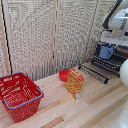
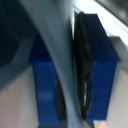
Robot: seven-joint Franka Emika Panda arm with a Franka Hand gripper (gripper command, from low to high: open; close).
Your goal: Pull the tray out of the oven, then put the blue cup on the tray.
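Observation:
The oven point(image 1: 119, 56) stands at the exterior view's right with its door point(image 1: 93, 72) folded down. The tray point(image 1: 108, 62), a dark rack of thin wires, sticks out of the oven mouth over the door. The blue cup point(image 1: 106, 51) hangs just above the tray, and I cannot tell whether it touches. My gripper point(image 1: 106, 45) comes down onto it from above. In the blurred wrist view the blue cup point(image 2: 100, 60) fills the frame. Two blue fingers with black pads point(image 2: 83, 75) clamp its wall, so the gripper point(image 2: 72, 75) is shut on it.
An orange box point(image 1: 75, 83) stands upright mid-table, with a small red bowl point(image 1: 63, 75) just behind it. A red basket point(image 1: 20, 95) sits at the exterior view's left. A slatted screen point(image 1: 45, 35) closes off the back of the wooden table point(image 1: 95, 105).

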